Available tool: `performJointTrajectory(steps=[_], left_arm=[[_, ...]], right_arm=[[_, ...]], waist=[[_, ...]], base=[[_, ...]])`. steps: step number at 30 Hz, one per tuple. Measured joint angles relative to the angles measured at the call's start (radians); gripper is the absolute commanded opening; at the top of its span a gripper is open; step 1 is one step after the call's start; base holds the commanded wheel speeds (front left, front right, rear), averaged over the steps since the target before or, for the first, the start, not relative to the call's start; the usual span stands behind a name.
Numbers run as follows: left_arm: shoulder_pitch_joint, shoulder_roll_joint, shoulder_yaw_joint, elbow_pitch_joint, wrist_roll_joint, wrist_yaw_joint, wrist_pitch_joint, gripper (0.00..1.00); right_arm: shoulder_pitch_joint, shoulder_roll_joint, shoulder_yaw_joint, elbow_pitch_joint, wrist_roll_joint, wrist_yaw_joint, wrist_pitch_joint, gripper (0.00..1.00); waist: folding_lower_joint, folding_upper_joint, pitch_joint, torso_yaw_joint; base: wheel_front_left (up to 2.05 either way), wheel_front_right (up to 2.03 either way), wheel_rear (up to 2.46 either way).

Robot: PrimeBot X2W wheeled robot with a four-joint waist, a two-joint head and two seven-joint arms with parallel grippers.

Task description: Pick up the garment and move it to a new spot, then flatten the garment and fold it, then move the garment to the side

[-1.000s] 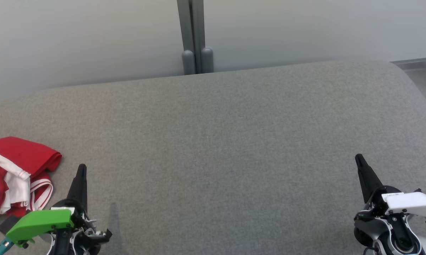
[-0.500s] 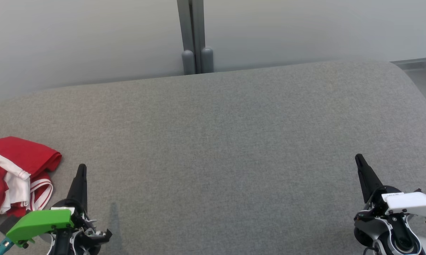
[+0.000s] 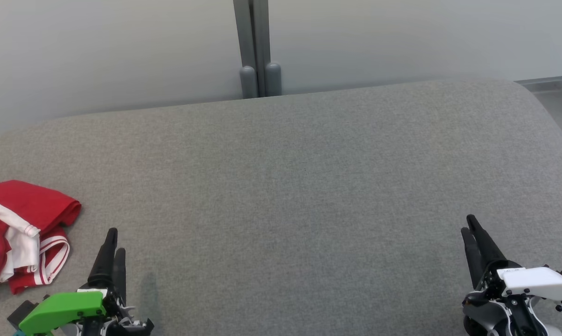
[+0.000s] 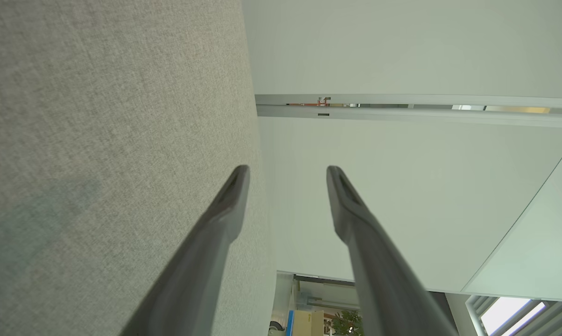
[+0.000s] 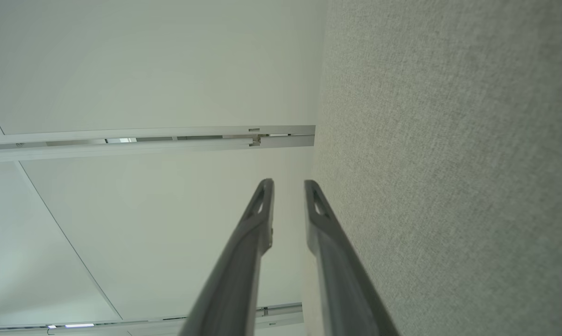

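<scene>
Grey fabric surface (image 3: 285, 186), red garment (image 3: 29, 205) left, wall (image 3: 122, 46) behind

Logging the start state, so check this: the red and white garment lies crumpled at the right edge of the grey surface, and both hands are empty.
Wrong side: the head view shows the garment at the left edge of the grey surface, beside the left hand. The rest stands: it is red and white, crumpled, and that hand and the right hand are empty.

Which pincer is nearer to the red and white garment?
Left. The left pincer sits just right of the garment, apart from it; the right pincer is far across the grey surface.
</scene>
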Motion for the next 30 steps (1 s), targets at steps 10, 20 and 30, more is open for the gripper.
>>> performJointTrajectory(steps=[10, 20, 30], left_arm=[[-0.001, 0.007, -0.016, 0.006, 0.168, 0.001, -0.049, 1.0], [-0.002, 0.013, -0.04, 0.002, 0.403, 0.001, -0.094, 1.0], [-0.002, 0.023, -0.064, 0.001, 0.599, 0.012, -0.134, 1.0]], right_arm=[[-0.001, -0.018, 0.025, -0.007, -0.134, 0.0, -0.051, 1.0], [-0.005, -0.02, 0.046, -0.022, -0.365, 0.0, -0.096, 1.0], [-0.005, -0.03, 0.062, -0.022, -0.583, 0.0, -0.133, 1.0]], waist=[[0.0, 0.0, 0.002, -0.001], [0.0, 0.0, 0.003, -0.002], [0.0, 0.0, 0.005, -0.002]], base=[[0.0, 0.0, 0.0], [0.0, 0.0, 0.0], [0.0, 0.0, 0.0]])
